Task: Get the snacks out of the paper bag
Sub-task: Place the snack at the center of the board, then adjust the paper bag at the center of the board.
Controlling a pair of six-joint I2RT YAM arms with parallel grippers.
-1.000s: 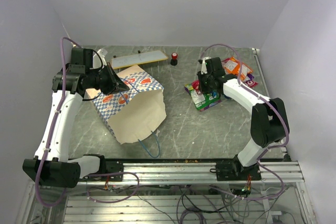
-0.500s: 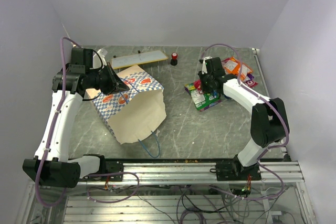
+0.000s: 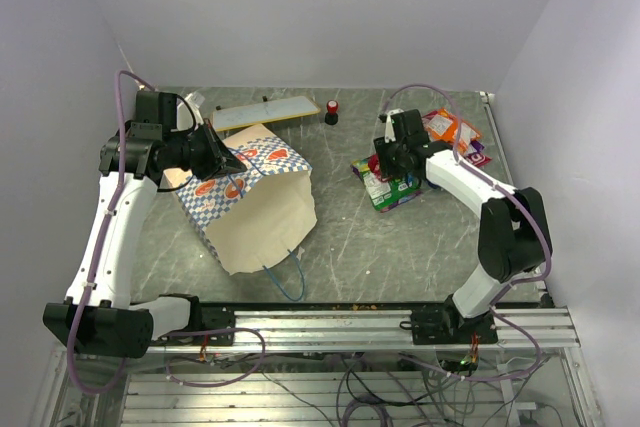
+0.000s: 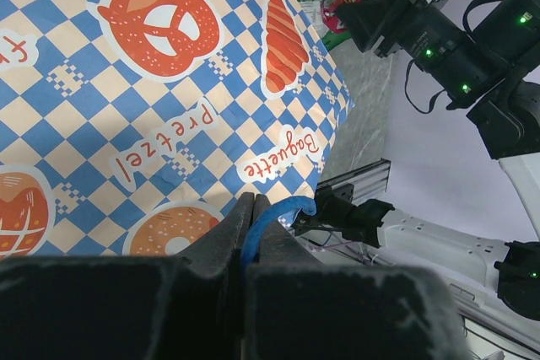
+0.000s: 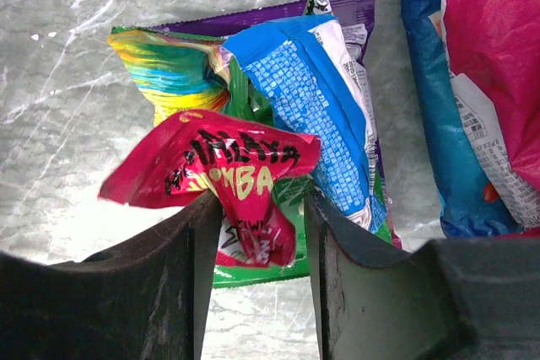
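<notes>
Right wrist | right claw (image 5: 257,233) parted, pointing down astride red wrapper (image 5: 228,170) | left claw (image 4: 251,201) pinching bag handle (image 4: 287,206)

On the right gripper (image 5: 260,212) the jaws have widened around the small red wrapper (image 5: 224,166) lying on the snacks (image 5: 312,90).

Robot lab cell: plain white enclosure walls (image 3: 300,17), grey marbled desk (image 3: 350,237), aluminium extrusion rail (image 3: 330,329) with loose cables (image 3: 350,387) at near edge, white-and-black left robot arm (image 3: 115,217) and right robot arm (image 3: 470,182).
</notes>
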